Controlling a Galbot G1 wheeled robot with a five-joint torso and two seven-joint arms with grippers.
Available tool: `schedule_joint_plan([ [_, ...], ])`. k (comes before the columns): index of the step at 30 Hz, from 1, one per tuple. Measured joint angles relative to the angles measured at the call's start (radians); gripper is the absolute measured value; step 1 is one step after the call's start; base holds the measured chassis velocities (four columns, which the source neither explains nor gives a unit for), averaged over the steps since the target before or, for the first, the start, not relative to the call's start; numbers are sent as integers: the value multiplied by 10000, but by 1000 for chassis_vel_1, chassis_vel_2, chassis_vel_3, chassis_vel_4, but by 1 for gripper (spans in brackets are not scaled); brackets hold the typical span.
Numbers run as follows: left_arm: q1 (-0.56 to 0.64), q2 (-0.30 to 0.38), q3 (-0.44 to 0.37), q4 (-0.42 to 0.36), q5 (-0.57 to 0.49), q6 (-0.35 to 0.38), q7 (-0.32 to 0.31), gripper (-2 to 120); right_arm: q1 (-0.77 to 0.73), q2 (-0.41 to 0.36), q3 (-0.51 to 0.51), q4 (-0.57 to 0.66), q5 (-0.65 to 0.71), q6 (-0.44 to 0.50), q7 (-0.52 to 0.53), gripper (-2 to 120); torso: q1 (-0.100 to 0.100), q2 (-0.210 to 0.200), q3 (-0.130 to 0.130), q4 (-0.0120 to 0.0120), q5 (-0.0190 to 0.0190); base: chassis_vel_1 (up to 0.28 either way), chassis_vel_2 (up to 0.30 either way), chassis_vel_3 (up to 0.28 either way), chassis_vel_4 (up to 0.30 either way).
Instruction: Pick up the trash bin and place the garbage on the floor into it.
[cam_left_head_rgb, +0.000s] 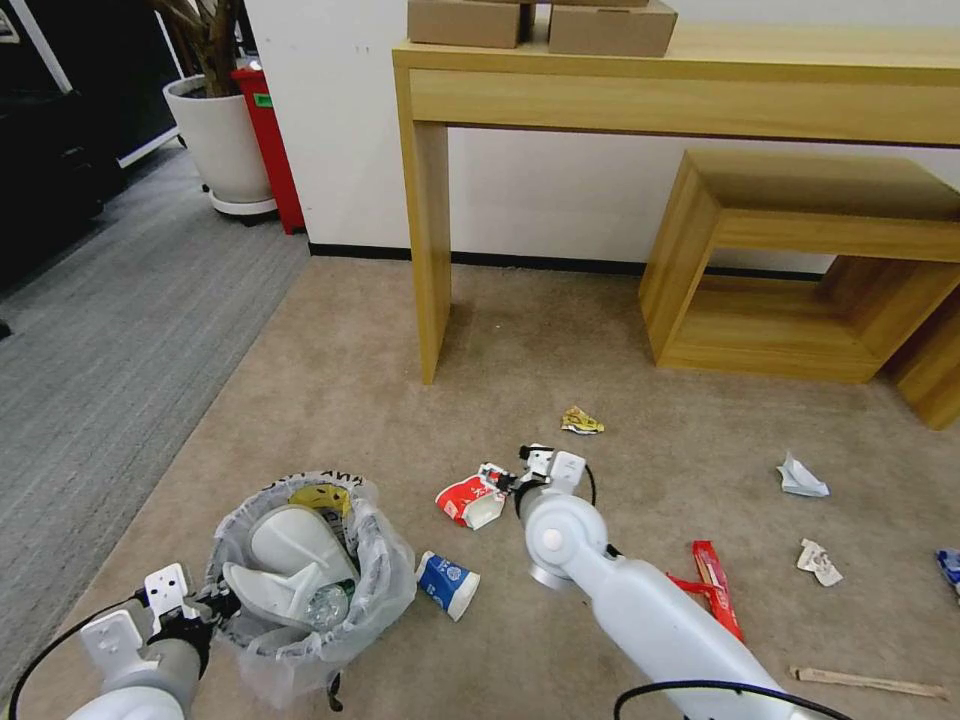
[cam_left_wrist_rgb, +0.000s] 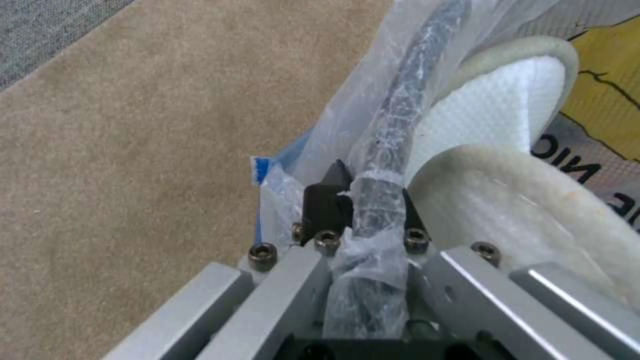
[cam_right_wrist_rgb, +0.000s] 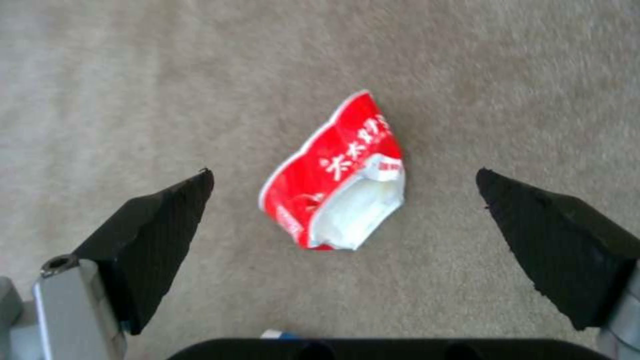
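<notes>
Above red-white cup (cam_right_wrist_rgb: 337, 175), right hand (cam_right_wrist_rgb: 343, 210) spread, left hand (cam_left_wrist_rgb: 363, 200) apparently clamping trash bin (cam_left_head_rgb: 375, 575) rim

Head cam sits up high, looking forward and down over the beige carpet toward the wooden console table (cam_left_head_rgb: 690, 90) at the wall. Using the trash bin (cam_left_head_rgb: 300, 570) as the anchor: it's at the near left of that view, close to the robot.

Left wrist cam is jammed right up against the bin's rim (cam_left_wrist_rgb: 393, 125), looking along it, with a white slipper (cam_left_wrist_rgb: 507, 115) just inside. The head view catches that same rim.

Right wrist cam looks straight down at the carpet, fairly close above the crushed red-white cup (cam_right_wrist_rgb: 337, 175). That cup (cam_left_head_rgb: 470, 498) lies just beyond the bin, to its right, in the head view.
</notes>
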Motion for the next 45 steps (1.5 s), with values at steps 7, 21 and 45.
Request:
schedule_joint_plan([
  [7, -138, 6, 26, 129, -10, 0, -14, 1, 405, 336, -112, -1167, 214, 43, -46, 100, 0, 0, 0, 0, 1, 0, 0, 0, 0],
  [21, -187, -57, 192, 153, -3, 1, -64, 1, 535, 1127, -454, -2878, -128, 148, -289, 100, -1, -2, 0, 1, 1, 0, 0, 0, 0],
  [45, 161, 16, 237, -156, -60, -80, -3, 1, 996, 2352, -277, -5404, -1262, 752, -1498, 100, -1, -2, 0, 0, 0, 0, 0, 0, 0],
])
